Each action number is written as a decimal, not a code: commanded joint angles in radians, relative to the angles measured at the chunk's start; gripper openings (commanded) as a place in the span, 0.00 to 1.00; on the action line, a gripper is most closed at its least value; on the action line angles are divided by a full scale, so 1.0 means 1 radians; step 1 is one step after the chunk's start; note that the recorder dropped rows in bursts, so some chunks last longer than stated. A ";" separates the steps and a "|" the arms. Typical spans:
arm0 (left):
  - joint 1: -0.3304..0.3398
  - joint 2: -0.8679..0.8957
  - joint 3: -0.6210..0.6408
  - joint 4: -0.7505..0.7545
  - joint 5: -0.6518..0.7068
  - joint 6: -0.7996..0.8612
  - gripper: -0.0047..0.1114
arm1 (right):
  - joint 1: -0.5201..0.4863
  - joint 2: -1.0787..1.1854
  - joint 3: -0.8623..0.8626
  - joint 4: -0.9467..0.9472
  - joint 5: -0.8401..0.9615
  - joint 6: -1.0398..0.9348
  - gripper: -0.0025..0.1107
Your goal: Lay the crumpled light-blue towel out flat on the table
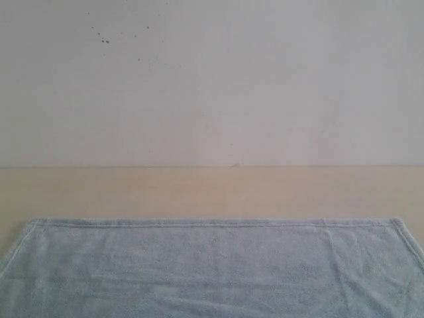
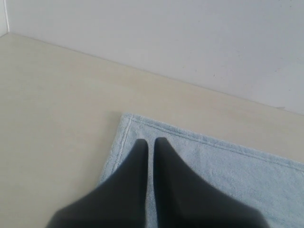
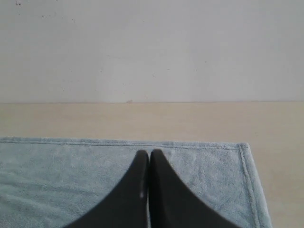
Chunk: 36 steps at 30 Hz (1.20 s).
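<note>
Our black left gripper [image 2: 151,141] is fully closed and empty over one far corner of the pale light-blue terry-cloth towel [image 1: 212,271]. Our black right gripper [image 3: 149,153] is likewise closed over the other. The towel lies flat on the smooth beige table [image 1: 212,192], short of the white wall [image 1: 212,86].

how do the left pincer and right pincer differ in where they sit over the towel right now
The left pincer sits close to a corner of the towel, while the right pincer sits further in from its corner, along the hem. The left pincer points at that hem at a slant; the right pincer faces it squarely. Both are black, shut, show no cloth between their tips, and are over the towel, which lies flat on the table.
</note>
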 commanded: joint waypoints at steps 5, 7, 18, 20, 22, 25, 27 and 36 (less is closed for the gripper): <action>-0.002 -0.007 0.002 -0.002 0.001 0.001 0.08 | 0.000 -0.005 0.100 -0.009 -0.127 -0.053 0.02; -0.002 -0.007 0.002 -0.002 0.001 0.001 0.08 | 0.000 -0.005 0.100 -0.009 -0.149 -0.053 0.02; -0.002 -0.007 0.002 -0.002 0.001 0.001 0.08 | 0.000 -0.005 0.100 -0.009 -0.122 -0.041 0.02; -0.002 -0.007 0.002 -0.002 0.001 0.001 0.08 | 0.000 -0.005 0.100 -0.009 -0.122 -0.041 0.02; -0.002 -0.007 0.002 -0.002 0.001 0.001 0.08 | 0.000 -0.005 0.100 -0.009 -0.122 -0.041 0.02; -0.002 -0.007 0.002 -0.002 0.001 0.001 0.08 | 0.000 -0.005 0.100 -0.009 -0.122 -0.041 0.02; -0.002 -0.007 0.002 -0.002 0.001 0.001 0.08 | 0.000 -0.005 0.100 -0.009 -0.122 -0.041 0.02; -0.002 -0.007 0.002 -0.002 0.001 0.001 0.08 | 0.000 -0.005 0.100 -0.009 -0.122 -0.041 0.02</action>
